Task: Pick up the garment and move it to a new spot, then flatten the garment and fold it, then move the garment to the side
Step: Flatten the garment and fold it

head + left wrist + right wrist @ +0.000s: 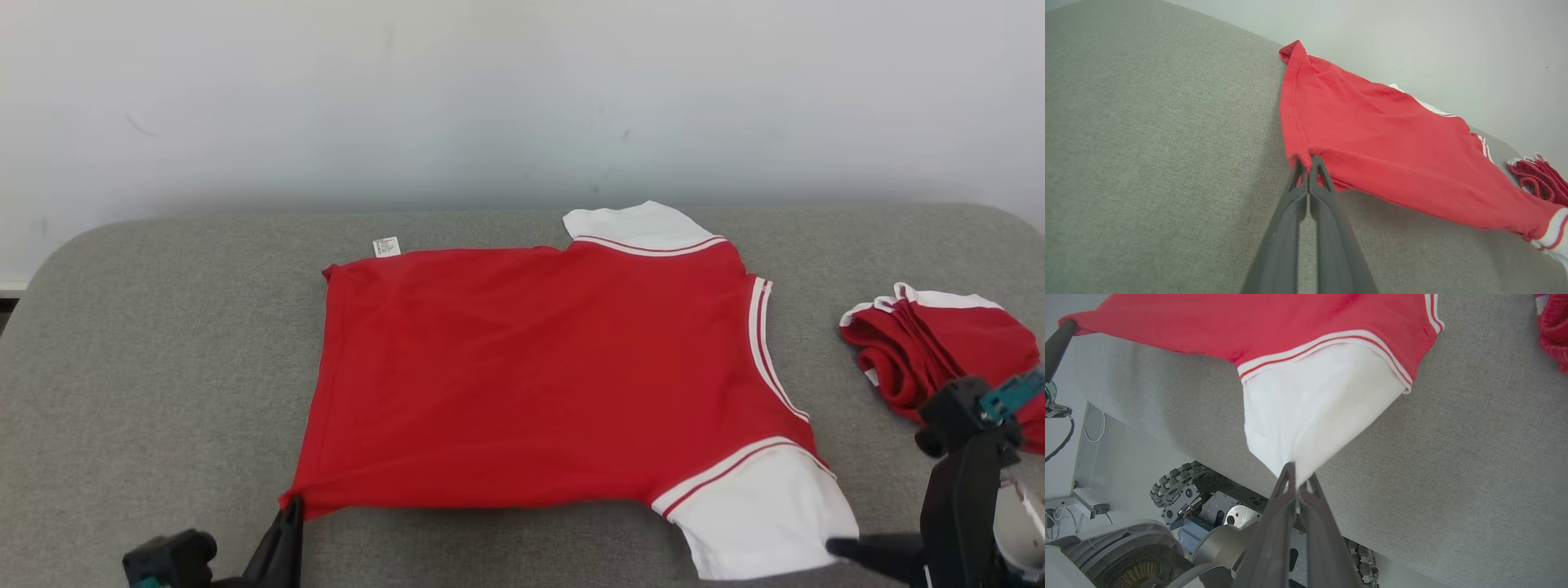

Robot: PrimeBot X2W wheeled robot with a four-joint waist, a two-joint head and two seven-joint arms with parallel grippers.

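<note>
Red knit with white trim: the garment (531, 376) lies spread across the middle of the grey cloth-covered bench (163, 367), collar end toward the robot's right, mostly flat with soft creases through the body.

- Left gripper (290, 510): jaws closed on the near hem corner (1300, 153). Only a small pinch of cloth sits between the tips.
- Right gripper (833, 545): jaws closed on the tip of the near white sleeve (751, 514). In the right wrist view the sleeve draws to a point at the tips, taut and raised off the bench.
- The near edge looks lifted between the two holds, with shadow beneath it in the left wrist view.

Risks, as judged:
- Both bites are shallow. A firm outward pull to flatten could drag cloth out of either pair of jaws, the sleeve tip most likely.
- A pull on the sleeve stretches the sleeve and not the body, so the creases may remain and a fold would come out skewed.
- Uneven lift or travel between the arms would twist the near edge.
- The right-hand hold sits close to the bench's front edge. Released there, the sleeve could hang over the side.
- A second red garment (939, 343) lies bunched near the right end. A carry that way could snag it or land on top of it.

Containers: nothing here serves as one. Both garments lie loose on the bench.
</note>
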